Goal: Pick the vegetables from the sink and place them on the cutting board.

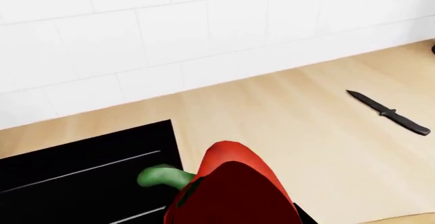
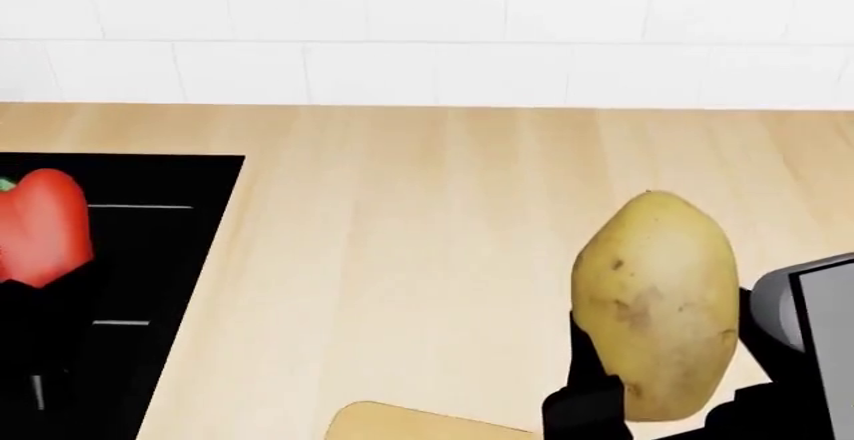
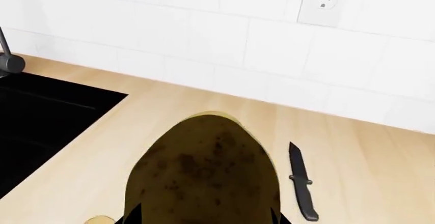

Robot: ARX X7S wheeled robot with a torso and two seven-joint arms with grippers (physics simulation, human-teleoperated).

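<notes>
Fingers of the right gripper (image 2: 654, 400) clamp the potato (image 2: 657, 305), held upright above the counter near the cutting board (image 2: 400, 424). Left gripper's fingers unseen; red pepper (image 2: 43, 226) is aloft over the sink (image 2: 174, 260), apparently carried. Neither vegetable placed yet.

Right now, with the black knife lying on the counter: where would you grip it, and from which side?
Take the knife by its handle, the thicker end behind the small guard, away from the pointed blade. It lies flat on the counter, so come straight down from above, jaws across the handle's width.
</notes>
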